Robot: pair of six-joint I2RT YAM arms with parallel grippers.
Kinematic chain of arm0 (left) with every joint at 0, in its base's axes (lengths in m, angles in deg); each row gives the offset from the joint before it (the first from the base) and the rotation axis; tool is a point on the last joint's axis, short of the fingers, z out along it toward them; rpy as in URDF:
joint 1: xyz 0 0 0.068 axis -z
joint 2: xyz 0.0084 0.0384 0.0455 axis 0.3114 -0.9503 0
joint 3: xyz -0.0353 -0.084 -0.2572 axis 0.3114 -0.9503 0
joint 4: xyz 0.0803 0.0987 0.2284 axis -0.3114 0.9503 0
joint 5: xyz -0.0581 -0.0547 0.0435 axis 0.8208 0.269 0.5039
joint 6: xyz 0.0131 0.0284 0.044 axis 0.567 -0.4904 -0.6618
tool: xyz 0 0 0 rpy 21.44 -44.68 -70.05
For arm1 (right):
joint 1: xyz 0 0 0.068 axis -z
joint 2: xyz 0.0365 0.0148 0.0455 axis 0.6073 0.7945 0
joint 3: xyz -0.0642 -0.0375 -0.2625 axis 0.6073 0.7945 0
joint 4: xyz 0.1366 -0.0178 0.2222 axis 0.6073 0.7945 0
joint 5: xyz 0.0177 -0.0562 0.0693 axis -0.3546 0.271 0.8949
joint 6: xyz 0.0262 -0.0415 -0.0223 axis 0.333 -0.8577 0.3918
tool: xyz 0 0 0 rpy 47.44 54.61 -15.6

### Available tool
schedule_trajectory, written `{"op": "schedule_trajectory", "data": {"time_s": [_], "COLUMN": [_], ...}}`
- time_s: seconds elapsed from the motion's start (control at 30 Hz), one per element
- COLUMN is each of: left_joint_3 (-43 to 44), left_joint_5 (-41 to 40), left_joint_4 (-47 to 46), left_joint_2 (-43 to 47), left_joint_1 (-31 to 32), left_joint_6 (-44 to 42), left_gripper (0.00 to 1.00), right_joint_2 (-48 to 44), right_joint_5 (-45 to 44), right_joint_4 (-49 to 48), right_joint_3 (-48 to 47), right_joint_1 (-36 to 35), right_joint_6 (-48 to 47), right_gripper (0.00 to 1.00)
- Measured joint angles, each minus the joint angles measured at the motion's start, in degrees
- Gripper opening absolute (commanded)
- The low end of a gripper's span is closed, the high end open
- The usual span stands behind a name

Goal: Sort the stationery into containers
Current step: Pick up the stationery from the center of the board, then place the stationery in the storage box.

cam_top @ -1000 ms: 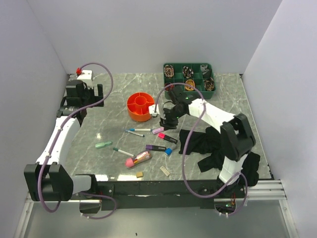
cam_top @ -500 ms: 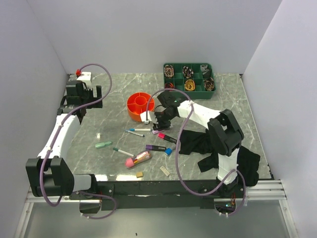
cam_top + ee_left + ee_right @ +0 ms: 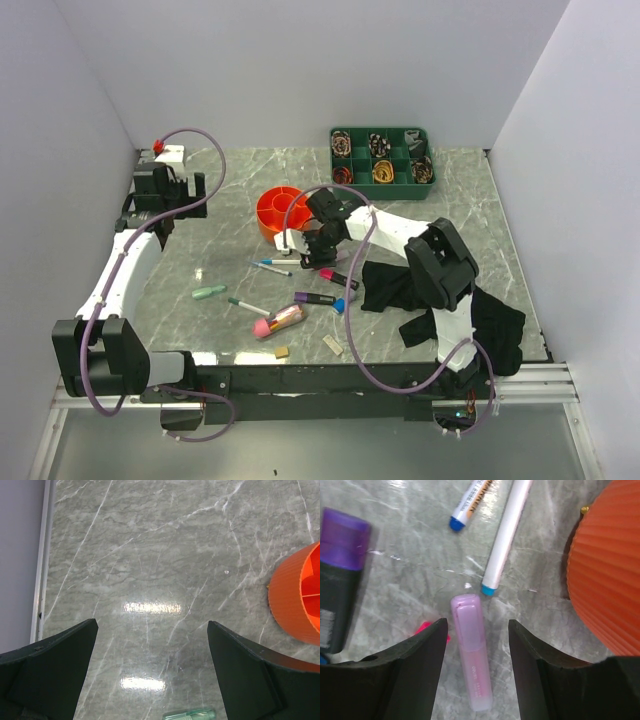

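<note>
The round orange organiser (image 3: pixel 282 212) stands mid-table; it also shows in the right wrist view (image 3: pixel 610 580) and the left wrist view (image 3: pixel 300 600). My right gripper (image 3: pixel 322 254) is open, low just in front of the organiser. In its wrist view the gripper (image 3: pixel 477 625) straddles a pale pink highlighter (image 3: pixel 471 655) lying on the table. Ahead of it lie a white pen with a blue tip (image 3: pixel 506 535), a blue-capped pen (image 3: pixel 470 505) and a purple-capped marker (image 3: pixel 342 580). My left gripper (image 3: pixel 158 215) is open and empty (image 3: pixel 151 624) at the far left.
On the table lie a green highlighter (image 3: pixel 209 292), a teal-tipped pen (image 3: pixel 247 304), a pink tube case (image 3: pixel 279 320), a pink marker (image 3: pixel 338 277) and two beige erasers (image 3: pixel 282 351). A black cloth (image 3: pixel 440 300) lies at the right. A green ribbon tray (image 3: pixel 382 158) stands at the back.
My right gripper has moved left and down to over the pale pink highlighter by the organiser. The left arm has hardly moved.
</note>
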Motion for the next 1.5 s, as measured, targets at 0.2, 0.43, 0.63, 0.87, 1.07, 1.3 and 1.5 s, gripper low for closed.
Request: {"op": "schedule_trajectory", "data": {"time_s": [0.2,0.43,0.63,0.87,1.07,1.3,1.5], "left_joint_3": [0.0,0.0,0.0,0.0,0.0,1.1,3.4], "left_joint_5": [0.0,0.1,0.5,1.4,2.5,3.6,5.4], "left_joint_4": [0.0,0.0,-0.2,-0.7,-1.2,0.0,1.2], "left_joint_2": [0.0,0.0,0.0,-0.1,-1.3,-4.9,-7.6], "left_joint_1": [0.0,0.0,-0.1,-0.3,-0.3,-0.3,-0.3], "left_joint_6": [0.0,0.1,0.1,0.4,0.6,0.6,0.6], "left_gripper": [0.99,0.99,0.99,0.99,0.99,0.99,1.00], "right_joint_2": [2.1,2.4,1.1,-12.4,-21.6,-17.4,-5.7], "right_joint_5": [-2.1,-3.3,-3.3,3.6,15.6,12.6,7.1], "right_joint_4": [-0.2,0.2,2.2,4.7,-14.9,-50.7,-67.1], "right_joint_3": [-0.6,-0.6,0.0,0.2,-1.3,2.0,-1.4], "right_joint_1": [-0.6,-1.6,-1.5,0.6,6.3,8.9,8.9], "right_joint_6": [0.8,1.2,0.8,3.4,24.8,49.3,58.6], "right_gripper": [0.52,0.24,0.21,0.16,0.00,0.00,0.00]}}
